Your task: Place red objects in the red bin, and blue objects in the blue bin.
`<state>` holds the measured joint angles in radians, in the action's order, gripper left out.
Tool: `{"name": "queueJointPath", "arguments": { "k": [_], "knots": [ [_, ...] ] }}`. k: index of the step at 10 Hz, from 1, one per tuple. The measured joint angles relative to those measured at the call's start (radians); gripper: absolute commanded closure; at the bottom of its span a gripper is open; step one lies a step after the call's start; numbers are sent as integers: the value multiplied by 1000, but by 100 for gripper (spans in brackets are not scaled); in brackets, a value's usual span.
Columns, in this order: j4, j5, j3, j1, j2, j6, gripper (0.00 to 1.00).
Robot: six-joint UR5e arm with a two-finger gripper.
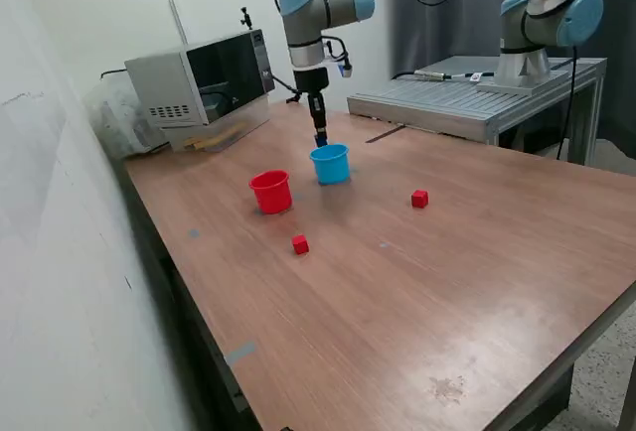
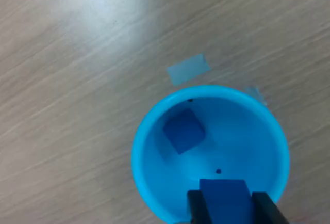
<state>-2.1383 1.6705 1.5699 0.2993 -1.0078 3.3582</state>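
Observation:
The blue bin (image 1: 330,164) is a light-blue cup standing mid-table, and the wrist view looks straight down into the cup (image 2: 258,126). One dark-blue cube (image 2: 183,130) lies on its floor. My gripper (image 1: 320,138) hangs just above the cup's rim, shut on a second dark-blue cube (image 2: 223,194) held between the two black fingers (image 2: 195,207). The red bin (image 1: 270,192) stands beside the blue one, toward the exterior view's left. Two red cubes rest on the table: one (image 1: 300,244) in front of the red cup, the other (image 1: 419,199) toward the exterior view's right.
A microwave (image 1: 204,83) sits at the back toward the exterior view's left. A grey metal stand (image 1: 467,103) carrying a second arm (image 1: 542,14) borders the table's far side. Pale tape patches (image 2: 188,69) are stuck to the wood near the blue cup.

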Motion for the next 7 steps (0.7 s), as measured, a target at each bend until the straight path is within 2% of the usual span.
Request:
{"name": "queueJointPath", "arguments": {
  "k": [2, 3, 7],
  "knots": [
    [-13, 0, 2, 5, 14, 0, 100],
    [-15, 0, 4, 5, 16, 0, 0],
    [-11, 0, 17, 5, 8, -1, 0]
  ]
}}
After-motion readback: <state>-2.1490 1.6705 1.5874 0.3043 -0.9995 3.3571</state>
